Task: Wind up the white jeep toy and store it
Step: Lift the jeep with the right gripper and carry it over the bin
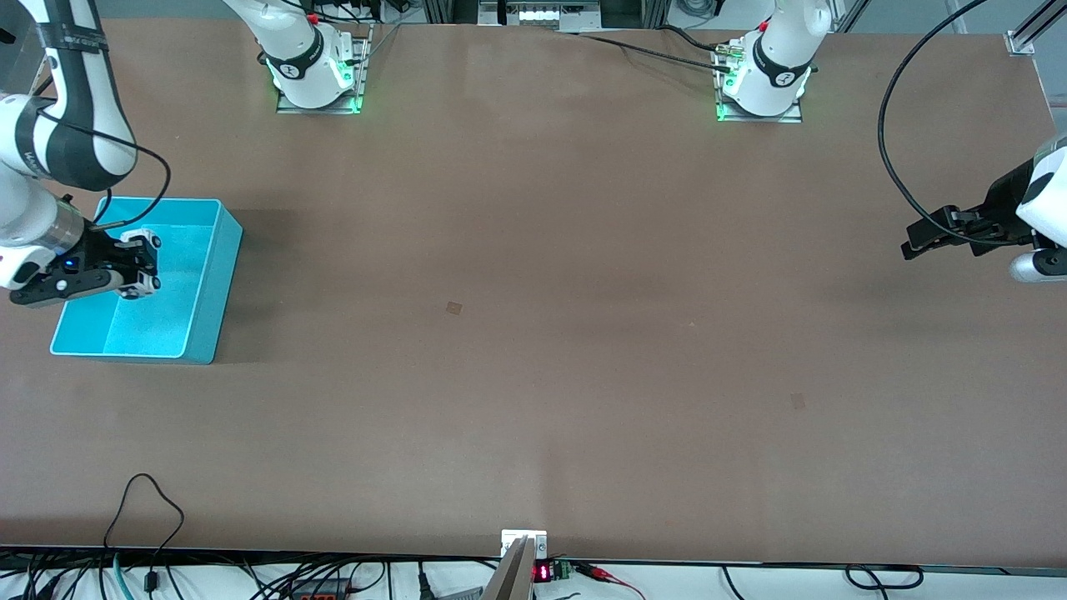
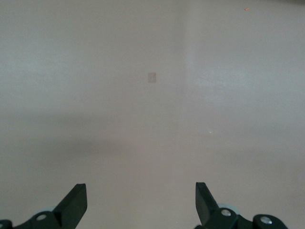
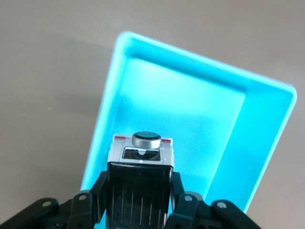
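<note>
The storing step is in hand: the right gripper [image 1: 137, 265] is clamped on the small white jeep toy with its black roof [image 3: 141, 157], holding it over the open cyan plastic bin [image 1: 212, 275] at the right arm's end of the brown table [image 1: 533, 333]. Next, I judge, it should lower and release. The left gripper [image 1: 917, 242] waits, jaws spread and empty. One toy, one bin, two grippers.

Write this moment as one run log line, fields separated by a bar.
right hand: shut on white jeep toy, over cyan bin | left hand: open, empty, waiting at left arm's table end | step: release pending
</note>
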Available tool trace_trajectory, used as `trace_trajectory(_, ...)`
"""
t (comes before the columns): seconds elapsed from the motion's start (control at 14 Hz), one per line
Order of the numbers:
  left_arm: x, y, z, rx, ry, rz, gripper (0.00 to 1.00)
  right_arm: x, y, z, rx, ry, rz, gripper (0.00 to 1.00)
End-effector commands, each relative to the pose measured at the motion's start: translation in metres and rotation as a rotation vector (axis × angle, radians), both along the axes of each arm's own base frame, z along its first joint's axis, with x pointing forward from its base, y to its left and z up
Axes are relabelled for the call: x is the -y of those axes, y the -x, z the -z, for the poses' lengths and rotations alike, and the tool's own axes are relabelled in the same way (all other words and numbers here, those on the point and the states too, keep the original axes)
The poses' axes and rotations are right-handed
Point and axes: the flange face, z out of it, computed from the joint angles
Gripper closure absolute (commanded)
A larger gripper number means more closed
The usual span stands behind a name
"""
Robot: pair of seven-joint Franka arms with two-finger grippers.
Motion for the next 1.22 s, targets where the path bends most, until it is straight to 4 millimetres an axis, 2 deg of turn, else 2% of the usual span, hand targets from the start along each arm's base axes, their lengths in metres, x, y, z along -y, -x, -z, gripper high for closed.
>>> trace_trajectory(0.0, -0.002, 0.005, -0.006, -0.005, -0.002, 0.0, 0.0, 0.02, 0.003, 0.028, -0.012, 0.004, 0.135, 1.0)
trace_trajectory(0.21, -0.002, 0.005, -0.005, -0.007, -0.002, 0.0, 0.0, 0.043, 0.01, 0.069, -0.038, 0.0, 0.235, 1.0)
trace_trajectory(0.5, -0.001, 0.006, -0.006, -0.012, -0.002, -0.001, 0.0, 0.056, 0.008, 0.113, -0.024, -0.007, 0.23, 1.0)
trace_trajectory(0.79, -0.001, 0.005, -0.006, -0.005, -0.002, -0.003, 0.0, 0.055, 0.008, 0.136, -0.039, -0.013, 0.226, 1.0)
trace_trajectory(1.07, 0.001, 0.005, -0.007, -0.004, -0.002, 0.0, 0.0, 0.053, 0.009, 0.144, -0.048, -0.016, 0.232, 1.0)
trace_trajectory(1.15, 0.002, 0.005, -0.007, -0.002, -0.002, 0.002, 0.0, 0.053, 0.009, 0.145, -0.049, -0.017, 0.234, 0.92)
